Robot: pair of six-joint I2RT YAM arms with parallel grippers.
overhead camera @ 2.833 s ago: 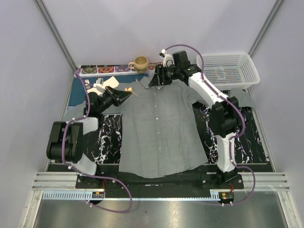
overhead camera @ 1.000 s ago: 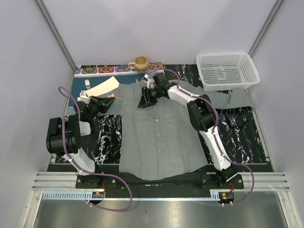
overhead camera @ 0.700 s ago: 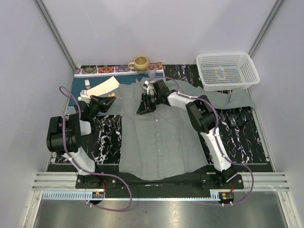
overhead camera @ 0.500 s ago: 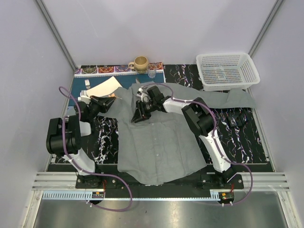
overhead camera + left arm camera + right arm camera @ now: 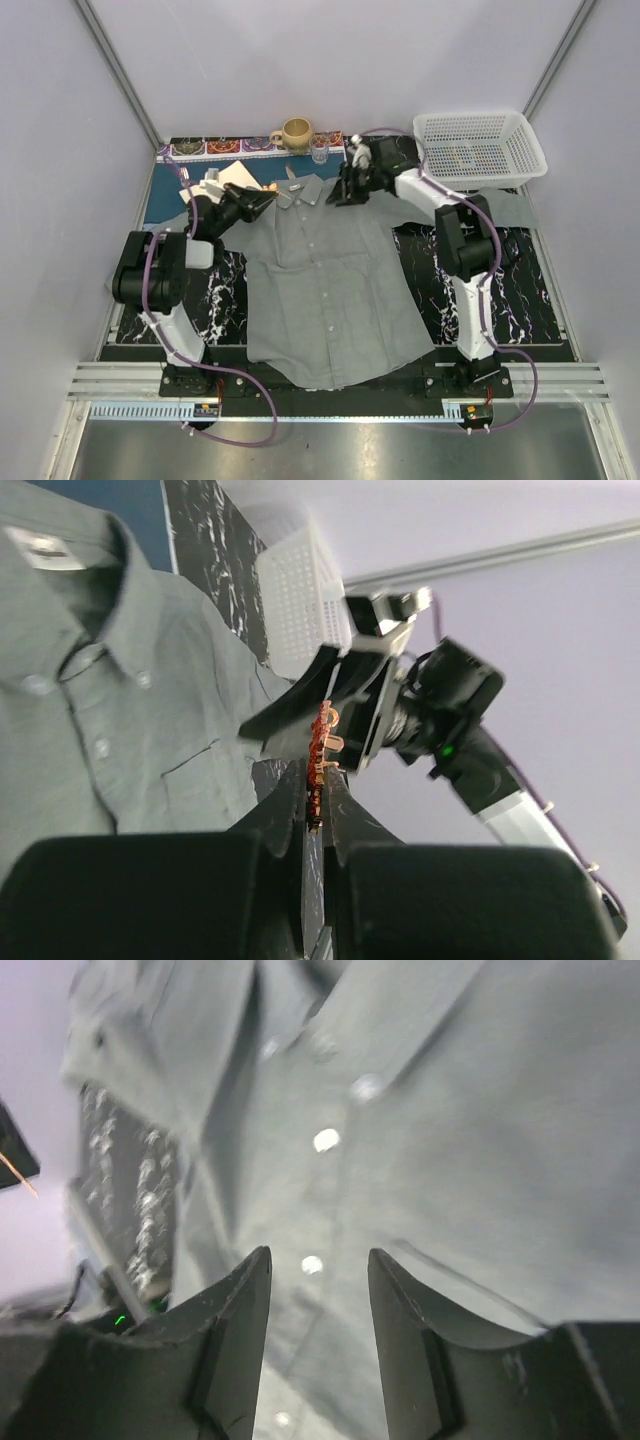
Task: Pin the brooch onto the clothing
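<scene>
Orange-red brooch (image 5: 322,748) shows clearly only in the left wrist view, pinched edge-on in the closed left gripper (image 5: 317,802), beside the collar of the grey shirt (image 5: 90,680). From above it is a mere speck. The right gripper (image 5: 318,1305) looms just behind it. Its own camera shows its jaws apart and empty over the buttons. A white basket (image 5: 480,148) and a mug (image 5: 295,132) stand beyond.

Lab test cell: I'm boxed in by plain lilac panel walls (image 5: 60,150) and silver aluminium frame rails (image 5: 110,378) (staged, not lived-in).
</scene>
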